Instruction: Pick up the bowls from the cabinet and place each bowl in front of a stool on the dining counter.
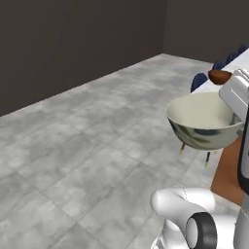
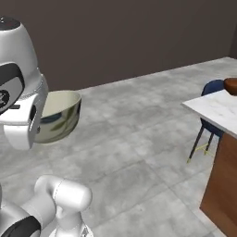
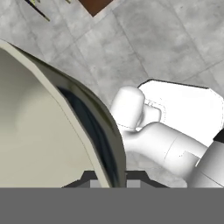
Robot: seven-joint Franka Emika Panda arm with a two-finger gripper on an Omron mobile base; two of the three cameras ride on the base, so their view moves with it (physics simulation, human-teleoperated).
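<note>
The hand point(image 3: 109, 181) grips the cream bowl point(image 1: 204, 119) by its rim, fingers either side of the wall. The bowl hangs over the floor point(image 1: 87, 146), apart from the counter point(image 2: 217, 109), where the brown bowl point(image 1: 220, 76) sits by 1 stool point(image 2: 210, 88).

Cream-green bowl point(image 1: 204, 119) I'm carrying is showing pale cream inside w/ a glossy, dark-smudged grey-olive outside; rim edge is looking pale cream in my hand view. 2nd bowl point(image 1: 220, 76) is showing dark red-brown, wood-like. Tabletop point(image 2: 217, 111) is showing white marble w/ faint grey veining over a warm brown wood base. Stool point(image 2: 209, 89) is showing a navy seat & thin black legs w/ gold tips. Floor point(image 1: 87, 146) is showing mottled grey tiles; walls are reading flat dark grey-brown.
</note>
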